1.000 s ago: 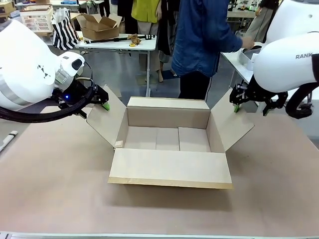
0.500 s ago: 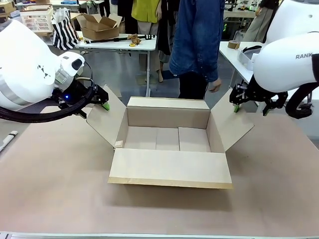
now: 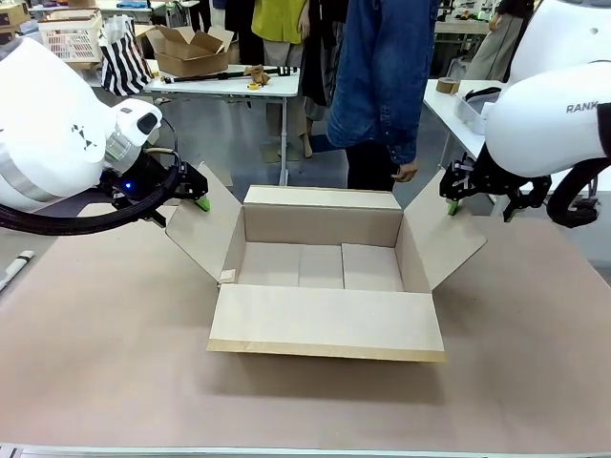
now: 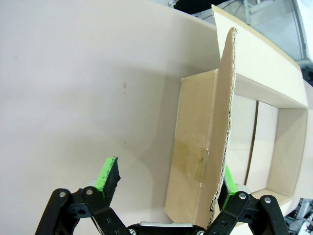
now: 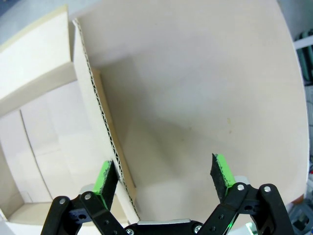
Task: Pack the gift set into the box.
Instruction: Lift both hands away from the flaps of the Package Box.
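Note:
The box (image 3: 325, 277) is a brown cardboard carton standing open and empty in the middle of the table, its four flaps spread outward. My left gripper (image 3: 199, 194) is at the top edge of the left flap (image 4: 215, 132). It is open (image 4: 167, 180), and the flap's edge runs between the fingers, close to the right finger (image 4: 226, 182). My right gripper (image 3: 454, 198) is open at the right flap (image 5: 98, 122), whose edge passes just beside the left pad (image 5: 105, 178). The gift set is out of view.
A person in a blue shirt (image 3: 387, 76) stands just behind the box, one hand (image 3: 406, 172) hanging near the right flap. A side table at the right holds a pale bin (image 3: 470, 110). A white pen-like object (image 3: 14, 267) lies at the left table edge.
The person turned away from the side table on the right and lowered the arm. They now stand behind the box. Both arms and the box have stayed still.

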### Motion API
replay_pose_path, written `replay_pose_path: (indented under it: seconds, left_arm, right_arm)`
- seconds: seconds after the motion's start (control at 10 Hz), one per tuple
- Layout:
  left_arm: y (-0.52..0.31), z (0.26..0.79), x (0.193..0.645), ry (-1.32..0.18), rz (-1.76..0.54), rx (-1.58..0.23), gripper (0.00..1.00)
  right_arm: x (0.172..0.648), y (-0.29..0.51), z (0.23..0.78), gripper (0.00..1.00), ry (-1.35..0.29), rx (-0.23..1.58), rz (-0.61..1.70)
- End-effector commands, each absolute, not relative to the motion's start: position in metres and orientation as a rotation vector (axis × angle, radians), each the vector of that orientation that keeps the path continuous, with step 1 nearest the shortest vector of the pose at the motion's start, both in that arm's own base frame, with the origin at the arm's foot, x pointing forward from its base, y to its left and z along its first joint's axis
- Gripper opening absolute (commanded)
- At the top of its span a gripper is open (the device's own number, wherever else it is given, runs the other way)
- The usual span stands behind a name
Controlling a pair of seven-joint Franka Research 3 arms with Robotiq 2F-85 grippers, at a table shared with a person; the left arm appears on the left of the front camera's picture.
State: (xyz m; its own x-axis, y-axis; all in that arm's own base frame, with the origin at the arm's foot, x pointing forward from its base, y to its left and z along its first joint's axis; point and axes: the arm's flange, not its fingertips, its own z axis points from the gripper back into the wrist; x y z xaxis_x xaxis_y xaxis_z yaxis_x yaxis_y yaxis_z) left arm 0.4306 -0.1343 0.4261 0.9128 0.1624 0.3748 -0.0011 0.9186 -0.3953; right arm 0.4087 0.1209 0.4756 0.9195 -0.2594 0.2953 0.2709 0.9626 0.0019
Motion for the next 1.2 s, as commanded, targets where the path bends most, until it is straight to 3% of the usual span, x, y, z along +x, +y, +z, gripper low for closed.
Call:
replay_pose_path:
  seconds: [0.0,1.1]
  left_arm:
    - [-0.1338,0.427,0.4297,-0.415,0.093,-0.393,1.0]
    - [-0.1338,0.427,0.4297,-0.415,0.093,-0.393,1.0]
  right_arm:
    - [0.4108,0.1222,0.4775,1.0,-0.308,-0.064,-0.288]
    - [0.4108,0.1222,0.4775,1.0,-0.308,-0.064,-0.288]
